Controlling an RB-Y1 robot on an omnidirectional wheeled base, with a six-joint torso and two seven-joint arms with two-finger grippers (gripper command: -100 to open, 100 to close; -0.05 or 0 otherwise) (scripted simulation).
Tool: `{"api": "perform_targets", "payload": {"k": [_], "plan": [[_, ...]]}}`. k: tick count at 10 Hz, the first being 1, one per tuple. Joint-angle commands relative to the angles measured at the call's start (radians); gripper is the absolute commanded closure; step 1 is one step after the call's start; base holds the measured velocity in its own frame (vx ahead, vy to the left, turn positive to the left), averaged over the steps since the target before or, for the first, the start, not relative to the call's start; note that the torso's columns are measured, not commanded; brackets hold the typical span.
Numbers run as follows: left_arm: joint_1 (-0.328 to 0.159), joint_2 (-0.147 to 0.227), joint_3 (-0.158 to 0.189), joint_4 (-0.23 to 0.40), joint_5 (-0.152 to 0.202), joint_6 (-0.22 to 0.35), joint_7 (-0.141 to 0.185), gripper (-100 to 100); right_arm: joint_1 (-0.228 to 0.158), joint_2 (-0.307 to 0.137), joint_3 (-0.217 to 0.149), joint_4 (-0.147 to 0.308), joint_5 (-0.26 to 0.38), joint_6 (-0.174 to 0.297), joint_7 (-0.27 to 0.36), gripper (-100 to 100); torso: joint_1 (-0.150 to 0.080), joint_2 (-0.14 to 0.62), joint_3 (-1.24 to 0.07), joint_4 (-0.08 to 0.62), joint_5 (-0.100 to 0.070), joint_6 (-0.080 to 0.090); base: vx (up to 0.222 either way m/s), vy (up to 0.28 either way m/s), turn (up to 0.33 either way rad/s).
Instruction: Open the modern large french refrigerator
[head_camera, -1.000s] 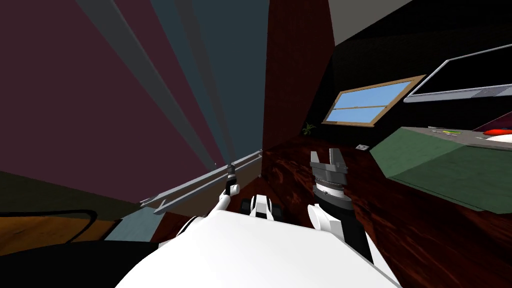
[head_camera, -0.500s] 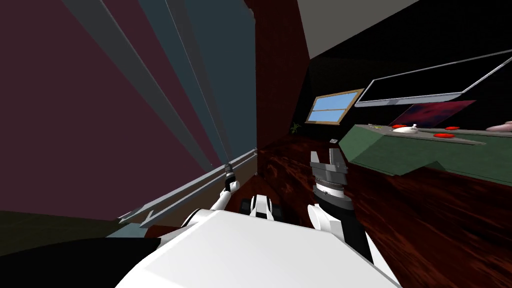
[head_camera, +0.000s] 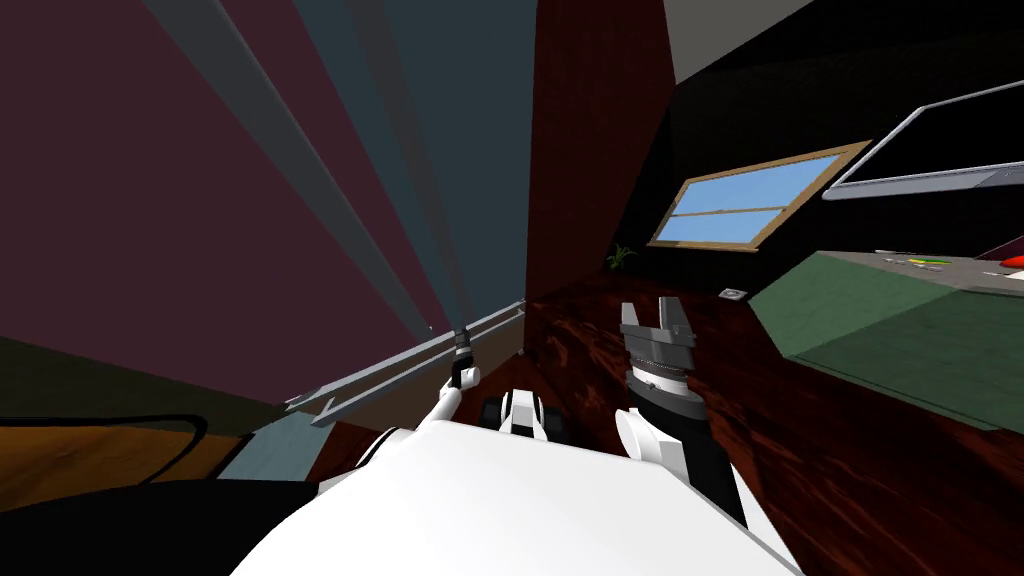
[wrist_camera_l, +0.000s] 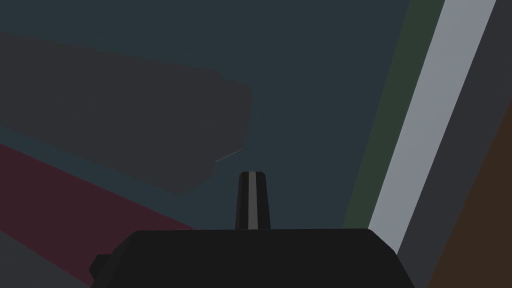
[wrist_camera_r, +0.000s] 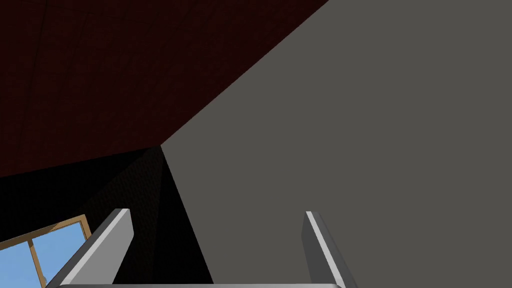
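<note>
On the left, just beside the long light grey handle bar (wrist_camera_l: 433, 100) of the tall dark blue-grey refrigerator (head_camera: 440, 150), the left end effector (head_camera: 461, 338) sat with blades pressed together, empty — grasp seemingly unmade — so next it needed to spread them around that bar.

1. This is a home kitchen: a tall, dark blue-grey refrigerator (head_camera: 470, 150) with long grey handle bars (head_camera: 400, 368) stands right at the left claw (head_camera: 461, 335).
2. A green counter (head_camera: 880, 340) lies well to the right of the right claw (head_camera: 652, 308).
3. Beyond that claw there are a wood-framed window (head_camera: 745, 200) and a small plant (head_camera: 618, 258).

left gripper (wrist_camera_l: 252, 176): refrigerator door (wrist_camera_l: 310, 75) close ahead; handle bar (wrist_camera_l: 431, 125) beside | right gripper (head_camera: 650, 310): free air ahead; green counter (head_camera: 880, 340) well apart
</note>
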Motion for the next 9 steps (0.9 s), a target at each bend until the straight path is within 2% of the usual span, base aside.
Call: {"api": "perform_targets", "payload": {"k": [1, 2, 3, 4, 5, 6, 7, 8, 9], "plan": [[0.057, -0.003, -0.03, -0.059, -0.075, 0.015, 0.075, 100, 0.0, 0.0, 0.0, 0.0, 0.0, 0.0, 0.0, 0, 0.001, 0.003, 0.001, 0.001, 0.001, 0.001, 0.12, -0.027, 0.367], [0.057, -0.003, -0.03, -0.059, -0.091, 0.015, 0.082, 100, 0.0, 0.0, 0.0, 0.0, 0.0, 0.0, 0.0, 0, -0.001, 0.003, 0.002, 0.001, 0.0, 0.0, 0.096, -0.034, 0.233], [0.089, -0.005, -0.05, -0.089, -0.128, 0.023, 0.119, 100, 0.0, 0.0, 0.0, 0.0, 0.0, 0.0, 0.0, 0, -0.004, 0.004, 0.002, 0.001, -0.001, 0.001, 0.107, -0.053, 0.412], [0.089, -0.005, -0.05, -0.089, -0.143, 0.023, 0.127, 100, 0.0, 0.0, 0.0, 0.0, 0.0, 0.0, 0.0, 0, -0.006, 0.002, 0.001, 0.001, -0.002, 0.0, 0.091, -0.071, 0.232], [0.12, -0.006, -0.069, -0.12, -0.18, 0.031, 0.168, 100, -0.001, 0.0, 0.0, 0.0, 0.0, 0.0, 0.0, 0, -0.006, 0.002, 0.001, 0.001, -0.002, 0.001, 0.107, -0.093, 0.364], [0.12, -0.006, -0.069, -0.12, -0.195, 0.031, 0.172, 100, 0.0, 0.0, 0.0, 0.0, 0.0, 0.0, 0.0, 0, -0.007, 0.001, 0.0, 0.001, -0.002, 0.0, 0.097, -0.068, 0.25], [0.152, -0.008, -0.089, -0.15, -0.233, 0.039, 0.211, 100, 0.0, 0.0, 0.0, 0.0, 0.0, 0.0, 0.0, 0, -0.004, 0.001, 0.0, 0.001, -0.001, 0.001, 0.131, -0.053, 0.37], [0.152, -0.008, -0.089, -0.15, -0.247, 0.039, 0.217, 100, 0.0, 0.0, 0.0, 0.0, 0.0, 0.0, 0.0, 0, -0.003, 0.0, -0.001, 0.0, -0.001, 0.0, 0.105, -0.062, 0.242], [0.184, -0.009, -0.109, -0.181, -0.284, 0.047, 0.254, 100, 0.0, 0.0, 0.0, 0.0, 0.0, 0.0, 0.0, 0, -0.003, 0.001, 0.0, 0.001, -0.001, 0.001, 0.101, -0.068, 0.415]]}}
